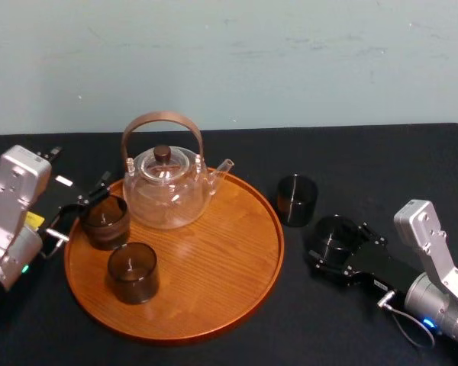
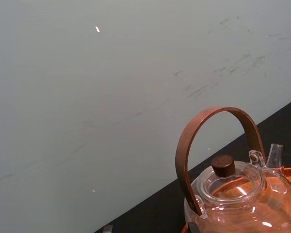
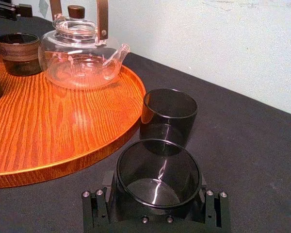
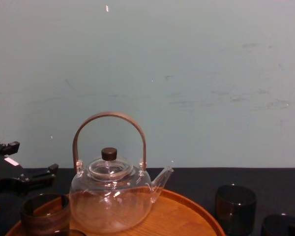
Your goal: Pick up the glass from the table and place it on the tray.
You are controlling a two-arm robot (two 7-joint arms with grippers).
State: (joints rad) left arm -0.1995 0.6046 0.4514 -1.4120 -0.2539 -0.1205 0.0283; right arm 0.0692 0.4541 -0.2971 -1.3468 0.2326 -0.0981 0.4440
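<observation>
Here, right gripper open around dark glass beside tray, left gripper splayed at its rim

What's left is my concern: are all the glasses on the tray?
No, one glass stands on the table beside the tray, and the right gripper is open around a second glass off it.

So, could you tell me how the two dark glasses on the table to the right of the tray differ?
One glass sits between the open jaws of the right gripper; the free glass stands alone, untouched. The free glass is closer to the tray and the wall; the glass between the jaws is closer to the robot. Both are dark smoky tumblers, off the tray. The left gripper is open by the tray's left rim.
</observation>
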